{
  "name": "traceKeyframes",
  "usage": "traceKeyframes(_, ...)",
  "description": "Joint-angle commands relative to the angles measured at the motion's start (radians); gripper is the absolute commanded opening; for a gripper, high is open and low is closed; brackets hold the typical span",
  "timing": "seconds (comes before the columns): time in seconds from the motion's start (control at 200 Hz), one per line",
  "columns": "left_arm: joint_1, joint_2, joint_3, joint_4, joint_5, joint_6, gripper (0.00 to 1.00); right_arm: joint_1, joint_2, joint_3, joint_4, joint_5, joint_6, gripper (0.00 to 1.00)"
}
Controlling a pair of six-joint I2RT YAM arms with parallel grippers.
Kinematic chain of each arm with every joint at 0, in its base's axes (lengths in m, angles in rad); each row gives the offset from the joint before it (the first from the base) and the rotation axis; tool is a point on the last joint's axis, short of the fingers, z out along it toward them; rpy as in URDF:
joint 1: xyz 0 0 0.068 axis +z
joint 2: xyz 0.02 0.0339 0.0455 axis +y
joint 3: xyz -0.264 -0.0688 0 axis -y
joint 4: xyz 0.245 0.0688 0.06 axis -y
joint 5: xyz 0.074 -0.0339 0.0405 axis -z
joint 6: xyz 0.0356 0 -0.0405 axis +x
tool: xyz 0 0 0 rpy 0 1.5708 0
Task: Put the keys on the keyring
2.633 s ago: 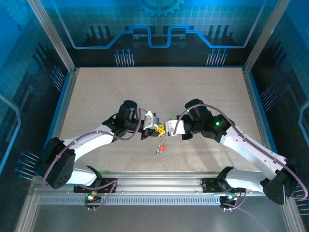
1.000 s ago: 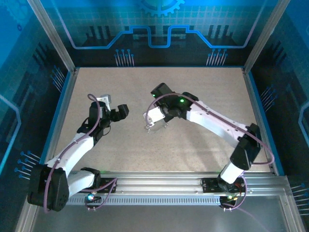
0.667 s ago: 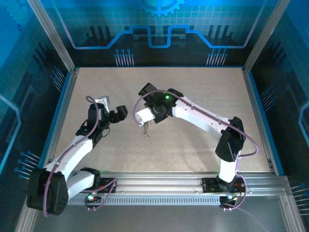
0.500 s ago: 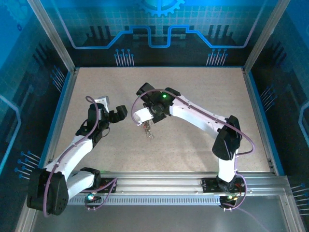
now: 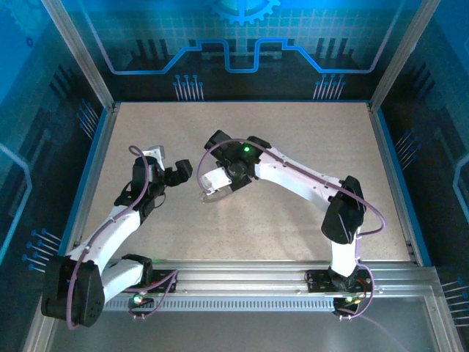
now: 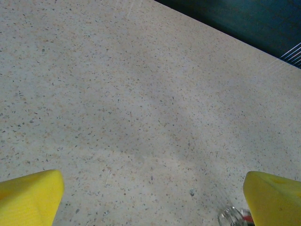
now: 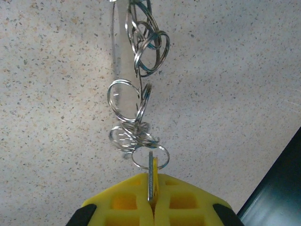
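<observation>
My right gripper (image 7: 153,188) is shut on a yellow-headed key (image 7: 151,176), seen edge-on between the yellow pads (image 7: 122,202). A thin silver ring (image 7: 150,157) passes through the key, and a chain of silver rings (image 7: 128,101) hangs from it over the table. From above, the right gripper (image 5: 214,182) is left of centre with the chain (image 5: 209,196) trailing below it. My left gripper (image 5: 181,171) stands open just to its left, nothing between its pads (image 6: 29,197). A silver ring (image 6: 230,217) with a sliver of red (image 6: 246,217) shows at that view's bottom edge. The teal strap is out of view.
The speckled beige table (image 5: 293,139) is bounded by a blue-edged frame and dark walls (image 5: 234,66). A metal rail (image 5: 242,282) runs along the near edge by the arm bases. The right arm's elbow (image 5: 344,213) reaches across the right half.
The right gripper has swung left across the table with the key and chain and come down, the chain still hanging in the air. The left arm drew back left, opened and now holds still.
</observation>
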Motion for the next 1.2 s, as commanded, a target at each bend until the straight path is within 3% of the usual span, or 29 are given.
traceKeyframes(0.0, 0.011, -0.018, 0.008, 0.002, 0.024, -0.005, 0.99, 0.02, -0.008, -0.015, -0.017, 0.007, 0.032, 0.0)
traceKeyframes(0.165, 0.013, -0.023, 0.009, 0.014, 0.076, 0.001, 0.99, 0.023, -0.011, -0.035, -0.012, -0.003, 0.043, 0.0)
traceKeyframes(0.45, 0.013, -0.072, -0.057, 0.177, 0.322, 0.065, 0.97, 0.013, -0.011, -0.045, -0.018, -0.012, 0.066, 0.0)
traceKeyframes(0.63, 0.013, -0.098, -0.071, 0.19, 0.379, 0.078, 0.96, -0.002, -0.008, -0.045, -0.021, -0.017, 0.08, 0.0)
traceKeyframes(1.196, 0.015, -0.086, -0.069, 0.162, 0.341, 0.048, 0.97, -0.168, 0.124, -0.007, 0.03, -0.118, 0.138, 0.0)
